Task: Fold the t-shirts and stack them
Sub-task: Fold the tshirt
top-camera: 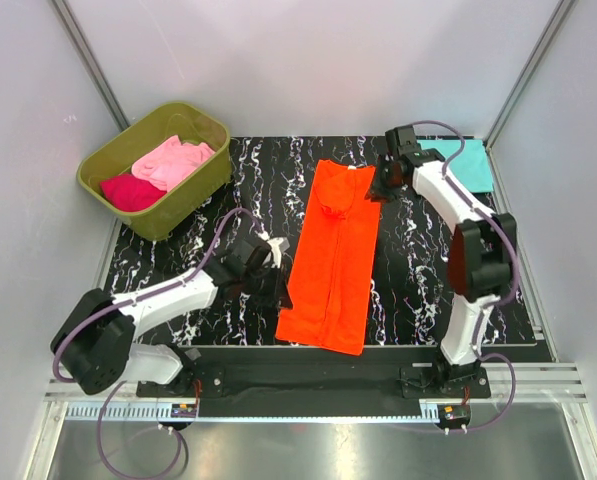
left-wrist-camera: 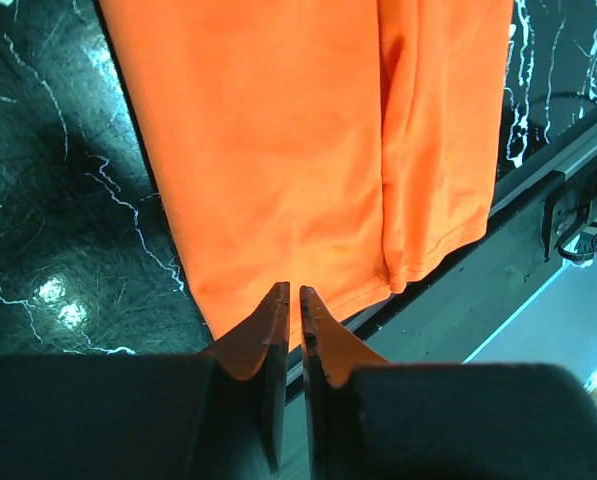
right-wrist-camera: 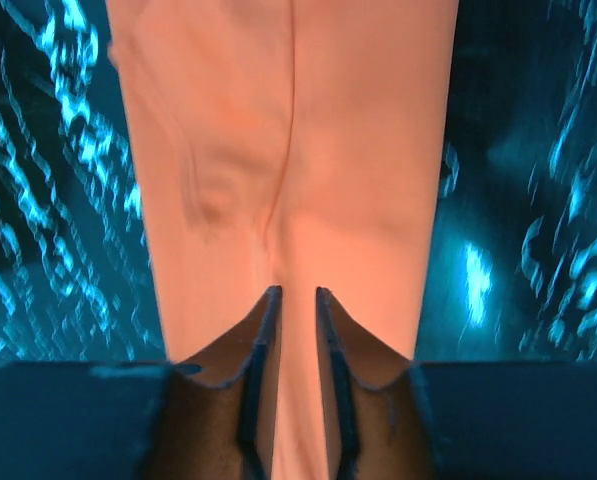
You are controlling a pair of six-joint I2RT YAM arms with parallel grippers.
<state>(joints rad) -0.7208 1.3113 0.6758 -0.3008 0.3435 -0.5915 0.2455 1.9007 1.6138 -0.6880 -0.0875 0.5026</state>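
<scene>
Top external view gives me the orange t-shirt (top-camera: 330,260) lying flat on the black marbled worktop (top-camera: 408,290), folded lengthwise into a long strip, collar at the far end and hem toward the arms. My left claw (top-camera: 275,272) sits low at the strip's left edge, close to the hem. From the left wrist view its jaws stand almost together with only a thin slit, tips right at the cloth's border; I cannot tell whether fabric is pinched. My right claw (top-camera: 378,185) reaches to the collar end on the right side. The right wrist view is blurred: the jaws are a little apart above the orange cloth, and I cannot tell if they grasp it. The teal t-shirt (top-camera: 468,160) lies in the far right corner, partly behind the right arm. The pink t-shirt (top-camera: 173,160) and the magenta t-shirt (top-camera: 130,192) lie bunched in the olive tub (top-camera: 193,205) at the far left.
</scene>
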